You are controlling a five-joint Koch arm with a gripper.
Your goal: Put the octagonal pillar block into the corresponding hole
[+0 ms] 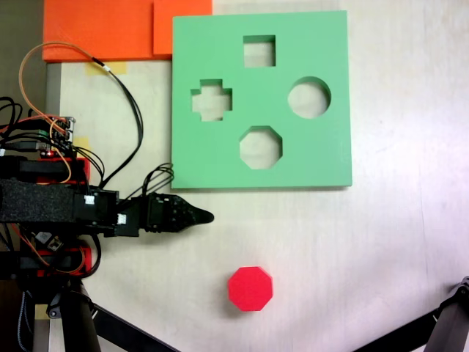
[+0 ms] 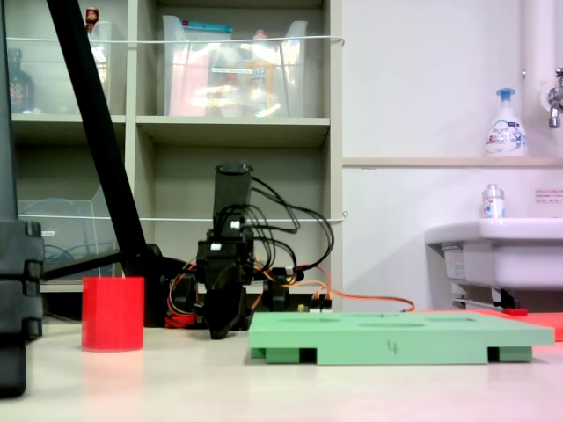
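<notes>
The desk (image 1: 396, 242) carries everything here, and the biggest thing on it is the green board (image 1: 322, 44), lying flat with four cutouts. I'll take that board as my landmark. In the fixed view from above, the corresponding hole (image 1: 260, 147), the eight-sided one, sits in the part of the board nearest the arm's side, below the cross and round cutouts as that view shows them.

The arm (image 1: 44, 202) reaches in from the left of that view, just off the board's lower-left corner. Its gripper (image 1: 204, 216) points out along the board's lower edge, close to it but not touching, and holds nothing. The jaws look drawn together into one dark tip from above, and from the side view they line up one behind the other, so I cannot tell whether they are parted.

The octagonal pillar block (image 1: 250, 288) stands upright on the desk, well clear of the board's lower edge and beyond the gripper, untouched.

To my eye the task is at its start: the reach toward the block. Next the gripper needs to swing away from the board, over the block, open wide enough to straddle it, and come down.
</notes>
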